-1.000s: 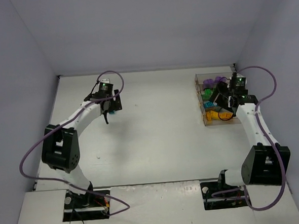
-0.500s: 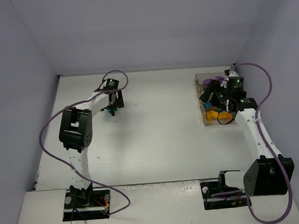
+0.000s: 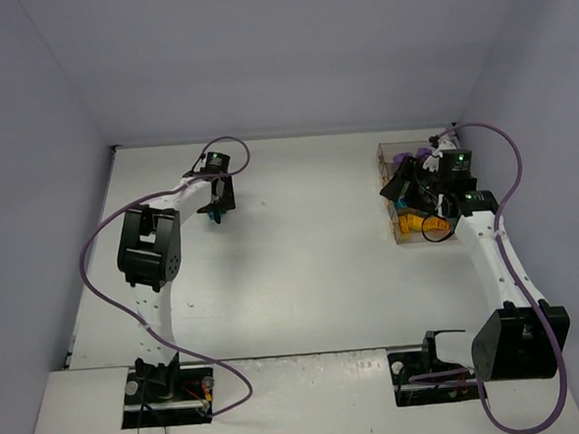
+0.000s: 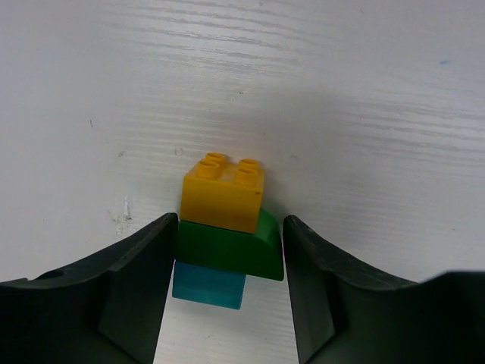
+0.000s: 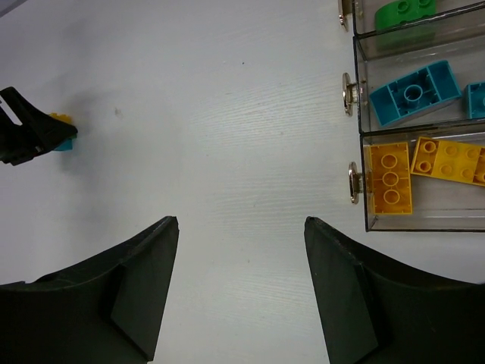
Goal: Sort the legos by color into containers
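Observation:
A small stack of legos lies on the white table: an orange brick (image 4: 223, 199), a rounded green brick (image 4: 231, 249) and a teal brick (image 4: 208, 284). My left gripper (image 4: 230, 220) straddles the stack, with both fingers against the sides of the green brick. In the top view it (image 3: 216, 214) is at the far left, a speck of teal at its tip. The containers (image 3: 384, 164) stand at the far right. In the right wrist view they (image 5: 361, 83) hold green (image 5: 405, 9), teal (image 5: 414, 92) and orange (image 5: 389, 180) legos in separate bins. My right gripper (image 5: 241, 221) is open and empty, just left of the containers.
Purple legos (image 3: 425, 154) lie in the farthest bin. Metal clasps (image 5: 353, 183) stick out of the containers' left side. Grey walls close the table at the back and sides. My left gripper (image 5: 26, 129) shows far off in the right wrist view.
The left arm has swung its elbow in and brought its gripper onto the stack. The right gripper has shifted a little to the left.

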Action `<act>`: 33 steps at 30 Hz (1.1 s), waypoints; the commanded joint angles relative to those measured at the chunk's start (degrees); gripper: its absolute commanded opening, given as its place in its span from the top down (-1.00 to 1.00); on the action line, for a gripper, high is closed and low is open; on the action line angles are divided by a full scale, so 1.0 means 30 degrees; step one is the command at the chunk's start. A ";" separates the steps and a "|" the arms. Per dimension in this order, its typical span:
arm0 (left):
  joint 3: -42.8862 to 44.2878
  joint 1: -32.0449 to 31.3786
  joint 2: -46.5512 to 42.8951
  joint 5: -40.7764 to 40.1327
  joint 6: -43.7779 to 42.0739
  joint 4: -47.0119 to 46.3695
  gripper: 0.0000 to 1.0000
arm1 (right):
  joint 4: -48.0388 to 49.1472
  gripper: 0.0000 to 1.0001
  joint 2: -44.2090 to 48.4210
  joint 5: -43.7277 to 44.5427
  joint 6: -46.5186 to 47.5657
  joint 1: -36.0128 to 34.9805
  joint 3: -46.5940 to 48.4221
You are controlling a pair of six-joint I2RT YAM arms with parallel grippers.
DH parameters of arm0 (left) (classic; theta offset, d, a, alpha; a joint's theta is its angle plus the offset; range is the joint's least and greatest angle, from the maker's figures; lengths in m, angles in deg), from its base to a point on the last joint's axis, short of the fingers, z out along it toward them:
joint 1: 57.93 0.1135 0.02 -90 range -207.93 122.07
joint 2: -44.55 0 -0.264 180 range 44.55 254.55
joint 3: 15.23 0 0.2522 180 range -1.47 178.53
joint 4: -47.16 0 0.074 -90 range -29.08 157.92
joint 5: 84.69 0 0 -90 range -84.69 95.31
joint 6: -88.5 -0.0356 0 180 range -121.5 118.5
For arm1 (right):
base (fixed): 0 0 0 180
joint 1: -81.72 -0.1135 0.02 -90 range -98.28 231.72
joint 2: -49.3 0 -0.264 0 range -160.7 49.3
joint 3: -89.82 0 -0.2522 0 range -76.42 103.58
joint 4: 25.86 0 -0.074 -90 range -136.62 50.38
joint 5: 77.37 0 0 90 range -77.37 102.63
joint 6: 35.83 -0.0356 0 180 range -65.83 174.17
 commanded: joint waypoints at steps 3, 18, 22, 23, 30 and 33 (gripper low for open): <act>-0.0789 0.0079 -0.1627 0.0870 -0.0630 -0.0431 -0.02 | 0.1092 -0.29 0.0282 -0.0841 0.0178 -0.0301 0.0078; -0.0998 0.0108 -0.1600 0.1545 -0.2007 -0.0549 -0.36 | 0.1620 -0.29 0.0018 -0.1544 0.0090 -0.0418 -0.0536; -0.0820 0.0108 -0.1395 0.1574 -0.2124 -0.0491 -0.12 | 0.1620 -0.29 0.0105 -0.1779 0.0061 -0.0418 -0.0624; -0.0820 0.0137 -0.1395 0.1691 -0.2096 -0.0374 -0.06 | 0.1620 -0.29 0.0164 -0.1808 0.0061 -0.0418 -0.0654; -0.1961 0.0049 -0.3032 0.2363 -0.2299 -0.1075 0.51 | 0.1620 -0.29 0.0340 -0.2656 0.0149 -0.0418 -0.0538; -0.2605 -0.0097 -0.4642 0.3036 -0.2709 -0.1865 0.51 | 0.1620 -0.29 0.0282 -0.2921 0.0179 -0.0975 -0.0274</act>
